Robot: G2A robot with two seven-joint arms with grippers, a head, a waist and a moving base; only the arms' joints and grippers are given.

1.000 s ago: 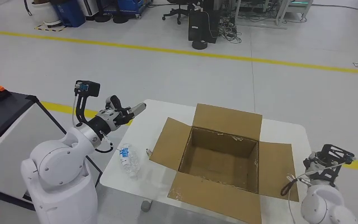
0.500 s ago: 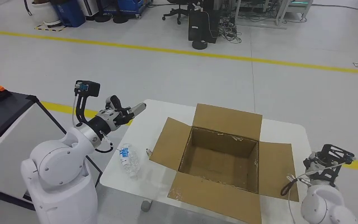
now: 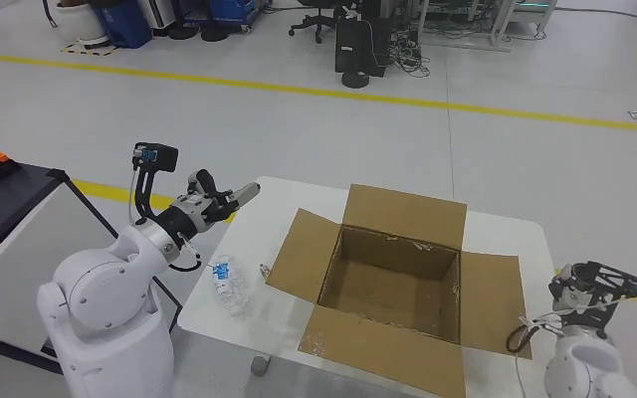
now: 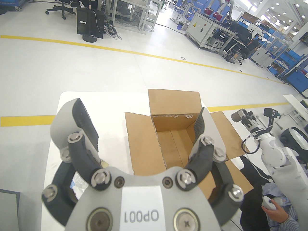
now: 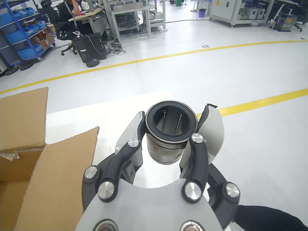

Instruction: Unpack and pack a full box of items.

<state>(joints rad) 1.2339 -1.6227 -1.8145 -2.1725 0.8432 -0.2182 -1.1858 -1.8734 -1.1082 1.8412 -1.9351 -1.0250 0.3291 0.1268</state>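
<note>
One cardboard box [image 3: 398, 213], one white table [image 3: 261, 211] under the box, one plastic bottle [image 3: 228, 282] left of the box, one metal cylinder [image 5: 168, 133] right of the box; two grippers, the left gripper [image 4: 139, 108] and the right gripper [image 5: 175, 112], flanking the box

Left gripper [image 4: 139, 108] spreads its fingers [image 4: 84, 121] wide; right gripper [image 5: 172, 116] clamps a metal cylinder [image 5: 166, 145].

A cardboard box [image 3: 406, 216] stands open on the white table [image 3: 274, 221] (flaps splayed outward). A clear plastic bottle [image 3: 227, 282] lies near its left flap; the left gripper [image 3: 251, 189] hovers at the table's far left corner.
</note>
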